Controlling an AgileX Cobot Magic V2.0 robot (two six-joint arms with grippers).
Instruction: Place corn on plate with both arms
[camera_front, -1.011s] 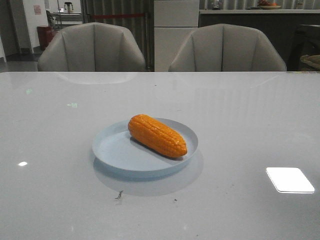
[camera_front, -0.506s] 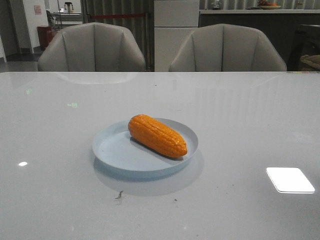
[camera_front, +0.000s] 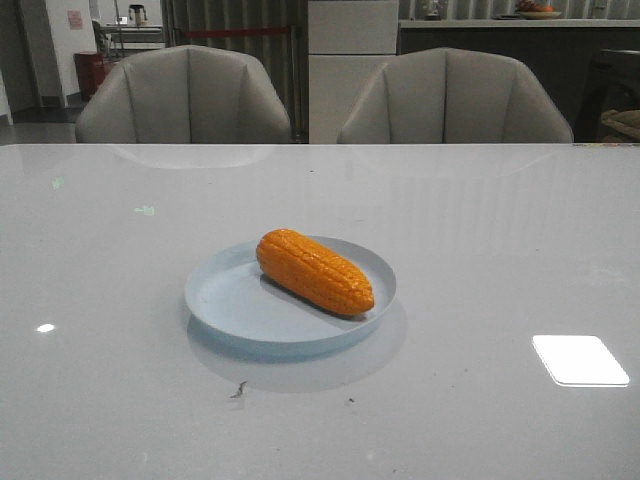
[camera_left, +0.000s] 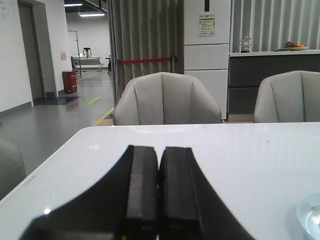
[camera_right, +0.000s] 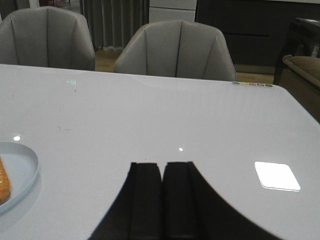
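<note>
Orange corn: lying diagonally inside pale blue plate, centre of front frame. My left gripper and right gripper: fingers pressed together, empty, well apart from plate. Placement looks complete; best practice now, keep both clear.

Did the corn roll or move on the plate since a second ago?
No. The corn lies in the same spot on the plate, its blunt end near the far rim as before.

Two grey chairs stand behind the glossy white table, dark cabinets beyond.
</note>
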